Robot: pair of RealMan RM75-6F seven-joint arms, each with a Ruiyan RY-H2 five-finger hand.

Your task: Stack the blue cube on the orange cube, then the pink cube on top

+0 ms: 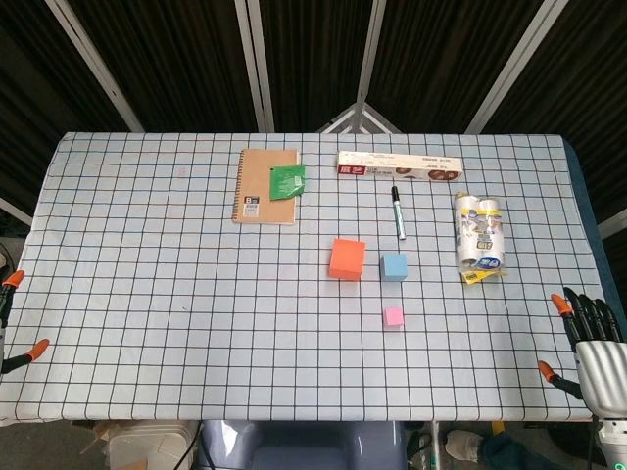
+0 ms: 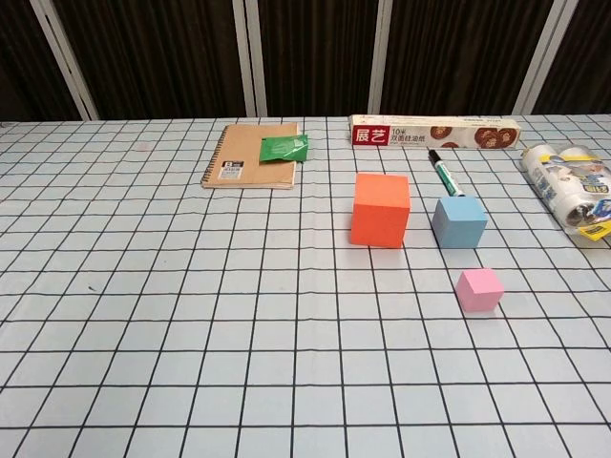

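The orange cube (image 1: 347,259) (image 2: 380,209) sits near the middle of the checked table. Just to its right, a small gap away, is the smaller blue cube (image 1: 394,266) (image 2: 459,222). The little pink cube (image 1: 394,316) (image 2: 478,289) lies nearer the front edge, below the blue one. All three rest on the cloth, apart from each other. My right hand (image 1: 596,345) hangs off the table's right front corner, fingers spread, holding nothing, far from the cubes. The left hand shows at the left edge of the head view.
Behind the blue cube lies a black marker (image 1: 398,212) (image 2: 444,172). A long foil box (image 1: 400,165) (image 2: 434,134), a notebook (image 1: 265,186) (image 2: 250,156) with a green packet (image 1: 286,180), and a plastic-wrapped roll pack (image 1: 479,236) (image 2: 568,184) lie further back. Orange fingertips of my hands show at the table edges.
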